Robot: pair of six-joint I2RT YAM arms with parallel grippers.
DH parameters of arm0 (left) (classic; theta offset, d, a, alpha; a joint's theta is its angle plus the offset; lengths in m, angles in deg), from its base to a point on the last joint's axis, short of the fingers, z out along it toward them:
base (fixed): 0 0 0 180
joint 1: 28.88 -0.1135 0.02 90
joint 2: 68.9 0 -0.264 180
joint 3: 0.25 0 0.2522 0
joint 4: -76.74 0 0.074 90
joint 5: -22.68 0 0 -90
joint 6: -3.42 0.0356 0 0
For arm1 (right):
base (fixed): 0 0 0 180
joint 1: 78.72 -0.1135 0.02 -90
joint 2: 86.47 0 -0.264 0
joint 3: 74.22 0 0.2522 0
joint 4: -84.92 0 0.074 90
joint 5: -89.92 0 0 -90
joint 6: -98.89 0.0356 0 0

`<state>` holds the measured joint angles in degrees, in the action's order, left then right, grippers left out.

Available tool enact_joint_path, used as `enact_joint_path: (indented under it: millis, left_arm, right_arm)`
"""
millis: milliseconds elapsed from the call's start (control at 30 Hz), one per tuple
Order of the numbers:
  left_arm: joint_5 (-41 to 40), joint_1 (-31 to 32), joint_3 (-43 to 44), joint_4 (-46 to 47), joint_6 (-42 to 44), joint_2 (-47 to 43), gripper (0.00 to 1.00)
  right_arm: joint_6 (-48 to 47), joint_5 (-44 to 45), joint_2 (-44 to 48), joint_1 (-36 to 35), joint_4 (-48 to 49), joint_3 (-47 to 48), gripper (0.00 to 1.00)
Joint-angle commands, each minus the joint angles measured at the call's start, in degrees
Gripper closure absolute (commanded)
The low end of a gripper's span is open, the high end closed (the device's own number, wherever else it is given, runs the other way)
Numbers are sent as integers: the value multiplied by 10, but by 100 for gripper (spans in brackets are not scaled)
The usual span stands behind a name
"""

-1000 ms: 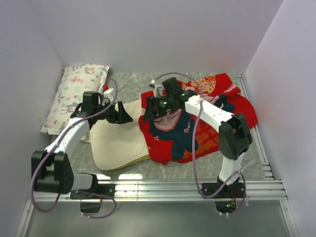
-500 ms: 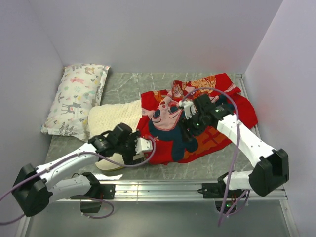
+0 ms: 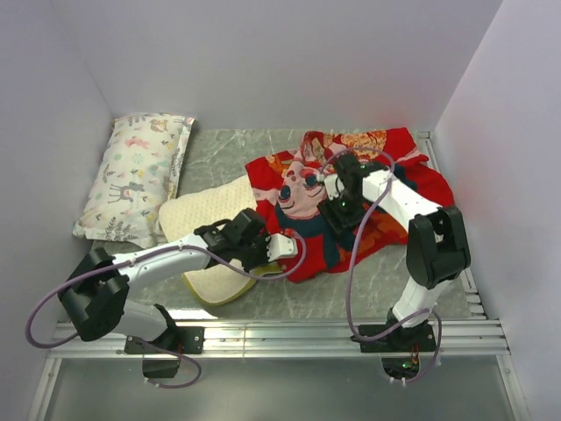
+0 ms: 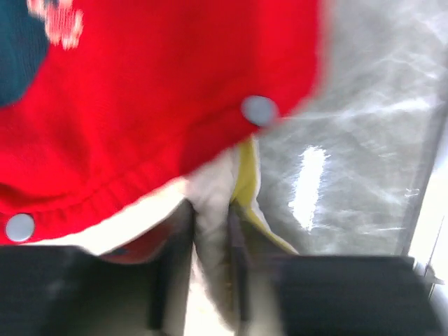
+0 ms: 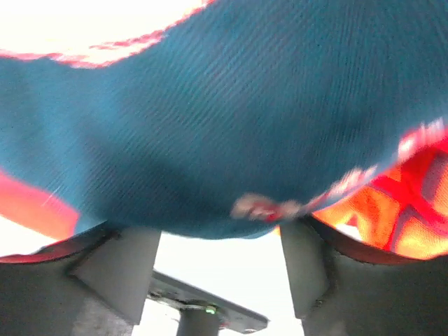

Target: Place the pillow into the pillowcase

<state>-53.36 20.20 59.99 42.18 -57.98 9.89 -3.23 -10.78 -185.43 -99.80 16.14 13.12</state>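
The cream pillow point(image 3: 203, 221) lies left of centre, its right end under the red pillowcase point(image 3: 405, 167). My left gripper point(image 3: 265, 249) sits low at the pillow's near right corner. In the left wrist view its jaws point(image 4: 206, 210) stand narrow, closed on a fold of cream pillow point(image 4: 210, 185) fabric beside the yellow edge band. The red pillowcase point(image 4: 140, 91) hem with snap buttons drapes just above. My right gripper point(image 3: 337, 210) is moving just over the middle of the pillowcase. In the right wrist view it point(image 5: 217, 241) stands open, with teal and red pillowcase point(image 5: 210, 105) cloth over the fingertips.
A white animal-print pillow point(image 3: 140, 171) lies along the left wall. Grey marble tabletop point(image 3: 219, 153) shows behind the pillow and near the front. A metal rail point(image 3: 333, 331) runs along the near edge. Walls close in on three sides.
My left arm swung from the pillow's far side to its near right corner and its jaws closed. My right gripper moved to the pillowcase's middle. The pillowcase shifted slightly toward the back.
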Motion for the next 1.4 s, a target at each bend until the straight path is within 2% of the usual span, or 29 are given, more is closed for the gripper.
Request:
enact_joint_path:
  millis: [0,33,67,100,133,200,233,333,433,533,633,733,833,867,1000,1033,1100,1167,1200,1233,1367]
  left_arm:
    - [146,7,41,-21,41,-68,69]
    - [158,-13,41,-34,42,-95,59]
    - [181,-28,40,-34,19,-120,43]
    - [190,-46,42,-30,0,-162,38]
    - [200,-93,48,-24,-25,-175,34]
    - [220,-149,64,-30,-96,-177,31]
    - [219,-209,86,-35,-121,-169,31]
    - [218,-318,114,-23,-202,-117,30]
    - [174,-377,156,-13,-209,-21,30]
    - [142,-394,228,-57,-180,89,31]
    - [134,-401,250,-61,-147,153,31]
    - [144,-401,277,-78,-130,211,33]
    - [194,-393,306,-107,-111,267,39]
    - [227,-389,311,-123,-104,277,44]
    - [277,-346,277,-101,-87,262,51]
    - [287,-334,270,-92,-91,254,51]
    - [332,-332,262,-82,-93,239,51]
    - [345,-334,259,-81,-103,226,47]
    - [341,-340,251,-72,-108,206,45]
    - [336,-342,246,-65,-120,195,43]
    - [291,-358,237,-47,-130,146,32]
  right_arm:
    - [-99,-115,31,16,-74,114,23]
    - [-104,-133,32,20,-87,143,16]
    - [-106,-151,29,22,-95,212,15]
    - [-106,-177,21,22,-110,252,15]
    - [-79,-182,3,21,-105,289,15]
    - [-32,-189,-20,20,-64,377,15]
    - [9,-182,-47,15,-49,402,15]
    - [50,-162,-112,-10,-2,494,17]
    - [54,-147,-166,-33,11,523,20]
    - [58,-130,-172,-45,48,461,24]
    - [54,-109,-157,-46,85,317,31]
    - [43,-115,-140,-48,90,217,36]
    - [23,-129,-121,-50,61,158,39]
    - [20,-134,-113,-50,40,121,39]
    - [-36,-229,-21,-55,-25,24,41]
    - [-51,-287,-6,-58,-43,18,41]
    - [-69,-309,22,-56,-75,39,37]
    - [-58,-290,22,-42,-69,123,34]
    - [-29,-283,6,-33,-60,158,32]
    - [-8,-275,-5,-21,-48,232,30]
    - [67,-174,-97,2,15,383,23]
